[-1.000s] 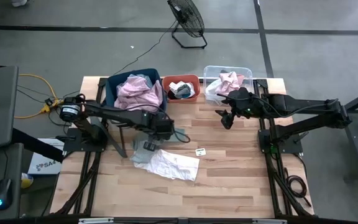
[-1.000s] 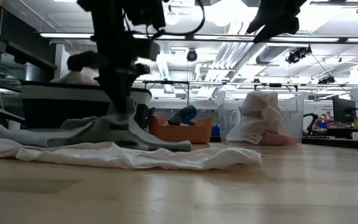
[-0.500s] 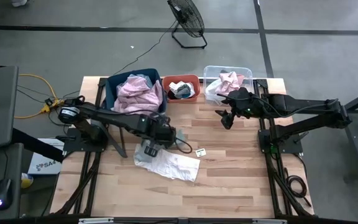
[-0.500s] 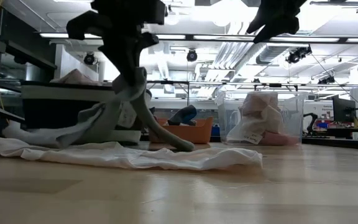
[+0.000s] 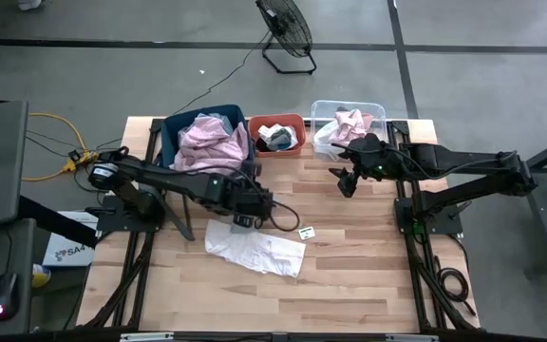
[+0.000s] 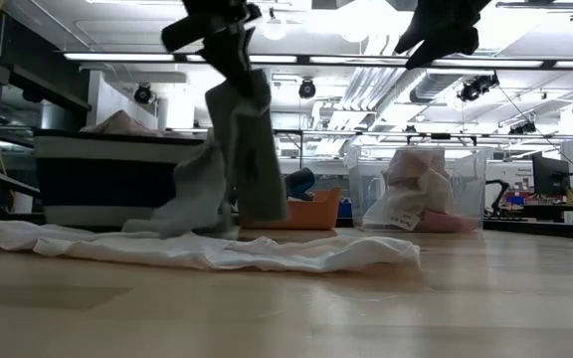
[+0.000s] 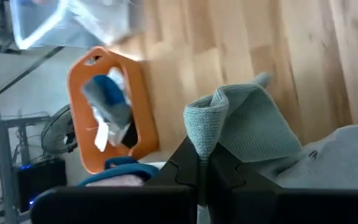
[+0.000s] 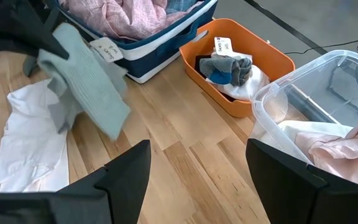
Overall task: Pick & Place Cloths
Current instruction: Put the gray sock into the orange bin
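Note:
My left gripper [image 5: 243, 204] is shut on a grey-green cloth [image 6: 237, 149], raised above the table in front of the blue bin [image 5: 204, 142]; the cloth also shows in the right wrist view [image 8: 82, 78]. A white cloth [image 5: 254, 249] lies flat on the table below it. A pale pink cloth [image 5: 212, 142] fills the blue bin. My right gripper [image 5: 347, 180] is open and empty, high over the table near the clear bin [image 5: 348, 125]. My left gripper pinches a bunched fold of the grey-green cloth [image 7: 204, 127] between its two shut fingers. The cloth hangs slack below the fingers in two lobes [image 6: 252, 159], clear of the table, above the white cloth.
An orange bin [image 5: 276, 133] with small cloths stands between the blue bin and the clear bin, which holds a pink cloth [image 5: 351, 123]. A small white tag [image 5: 306, 231] lies on the table. The table's nearest strip is bare wood.
My left gripper has risen and gone a little toward the table's right and far side with the grey-green cloth. The cloth, first trailing on the white cloth, now hangs lifted clear. The white cloth has stayed on the table.

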